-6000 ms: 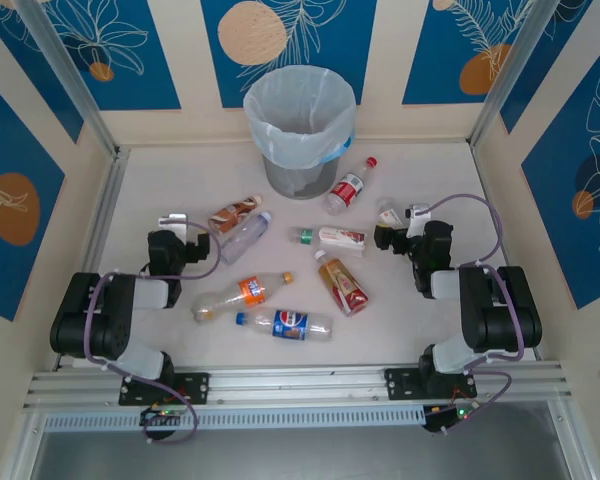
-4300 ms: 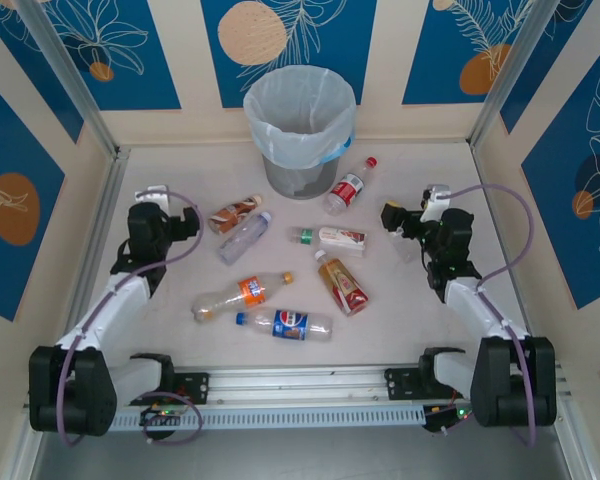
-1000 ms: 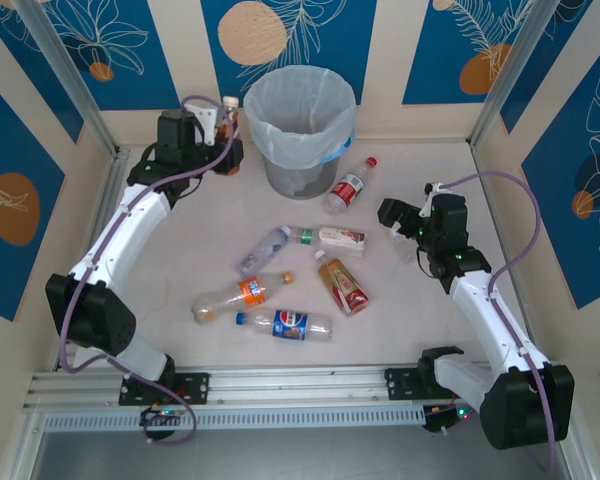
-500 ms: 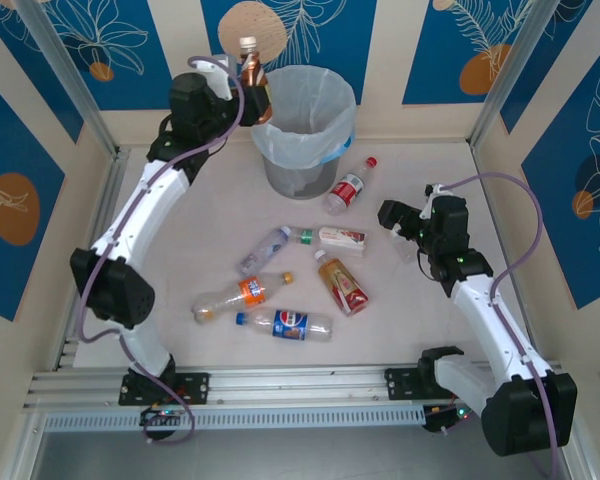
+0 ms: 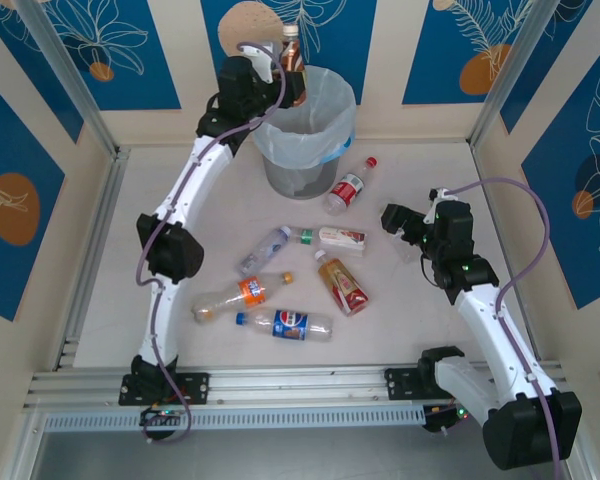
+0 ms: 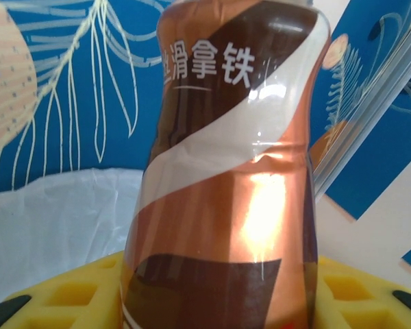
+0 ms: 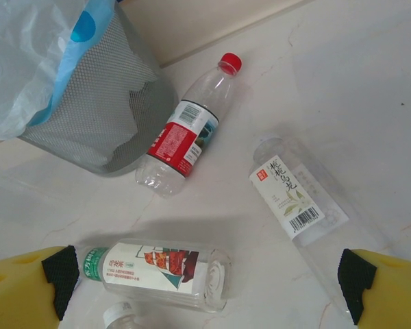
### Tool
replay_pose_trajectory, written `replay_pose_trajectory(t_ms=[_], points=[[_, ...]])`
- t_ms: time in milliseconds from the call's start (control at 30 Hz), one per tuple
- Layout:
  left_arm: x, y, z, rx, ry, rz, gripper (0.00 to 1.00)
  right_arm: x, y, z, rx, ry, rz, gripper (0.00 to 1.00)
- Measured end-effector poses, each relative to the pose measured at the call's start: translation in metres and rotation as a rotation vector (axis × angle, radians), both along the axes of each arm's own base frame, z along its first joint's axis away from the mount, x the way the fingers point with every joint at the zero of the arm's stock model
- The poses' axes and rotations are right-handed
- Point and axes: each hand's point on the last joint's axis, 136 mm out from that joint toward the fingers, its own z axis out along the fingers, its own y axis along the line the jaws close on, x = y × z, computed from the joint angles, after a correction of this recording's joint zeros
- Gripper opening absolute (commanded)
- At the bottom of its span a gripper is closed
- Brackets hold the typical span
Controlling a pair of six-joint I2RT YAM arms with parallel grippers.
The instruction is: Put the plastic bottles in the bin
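Left hand [image 5: 278, 72], clamped on the brown bottle [image 5: 292, 52], had risen over the bin [image 5: 298, 172]; release seemed due; right hand [image 5: 398, 222] gaped empty.

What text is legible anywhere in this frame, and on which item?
"滑拿铁": white characters on the brown-and-copper labelled bottle.
"乌龙": on the white-labelled clear bottle.
Labels of the red-capped clear bottle and the green-capped clear bottle: mostly too small to read.
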Motion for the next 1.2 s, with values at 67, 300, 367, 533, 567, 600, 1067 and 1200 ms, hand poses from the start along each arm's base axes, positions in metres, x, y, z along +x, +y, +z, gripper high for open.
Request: replay_pose_trajectory(t_ms=[67,300,367,533,567,600,1067,1200], points=[[0.007,-0.002,-0.016,0.024,0.014,0.005,0.49,0.000,0.000,0.000,-0.001,0.002,0.001,0.99],[0.022,-0.015,-0.070,0.132,0.022,-0.037,0.51,0.000,0.000,-0.001,-0.002,0.004,-0.002,1.00],[0.025,-0.019,-0.087,0.163,0.037,-0.048,0.51,0.000,0.000,-0.001,-0.003,0.004,-0.002,1.00],[0.021,-0.023,-0.088,0.193,0.020,-0.075,0.53,0.000,-0.002,-0.001,-0.007,0.004,-0.010,0.99],[0.019,-0.025,-0.088,0.197,0.019,-0.086,0.55,0.000,-0.002,-0.001,-0.008,0.004,-0.012,1.00],[0.018,-0.026,-0.089,0.204,0.017,-0.098,0.56,0.000,-0.003,-0.001,-0.009,0.005,-0.013,0.99],[0.011,-0.031,-0.092,0.249,-0.006,-0.155,0.71,-0.002,-0.004,-0.005,-0.015,0.022,-0.019,0.99],[0.011,-0.031,-0.092,0.249,-0.007,-0.155,0.73,0.000,-0.004,-0.010,-0.017,0.037,-0.018,0.99]])
